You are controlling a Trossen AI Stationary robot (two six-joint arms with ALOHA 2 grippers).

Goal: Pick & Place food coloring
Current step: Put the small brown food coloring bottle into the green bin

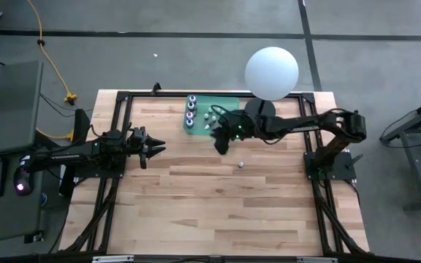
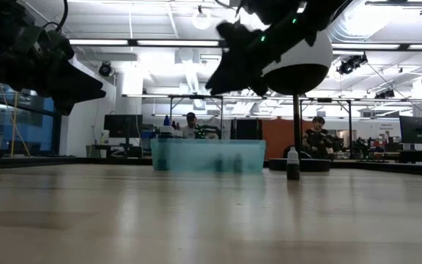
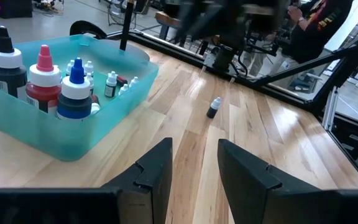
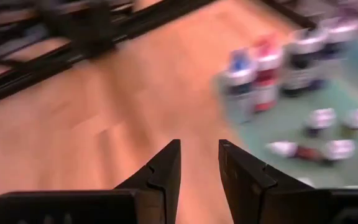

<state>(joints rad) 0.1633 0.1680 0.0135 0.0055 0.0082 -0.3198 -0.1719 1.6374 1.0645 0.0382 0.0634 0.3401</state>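
Food coloring sits mostly in the teal bin (image 3: 73, 134) at the far edge of the table (image 1: 196, 219): four larger bottles (image 3: 58, 84) stand in a row at one end and a scatter of tiny white-capped bottles (image 3: 112, 85) lies on the bin floor beside them. One small bottle (image 1: 240, 166) stands alone, upright, on the bare wood nearer the middle of the table, well apart from the bin. Judging by that, the task is at an early or in-between stage: a single bottle is out and many are left in the bin, though the pictures cannot say which way the bottles are meant to travel. The right claw (image 1: 221, 139) hangs above the table at the bin's near edge, between the bin and the lone bottle; its wrist view shows the fingers (image 4: 166, 171) a narrow gap apart with nothing between them, touching nothing. The left claw (image 1: 152, 146) waits over the left side of the table, pointing toward the middle, its fingers (image 3: 160, 168) likewise slightly parted and empty.
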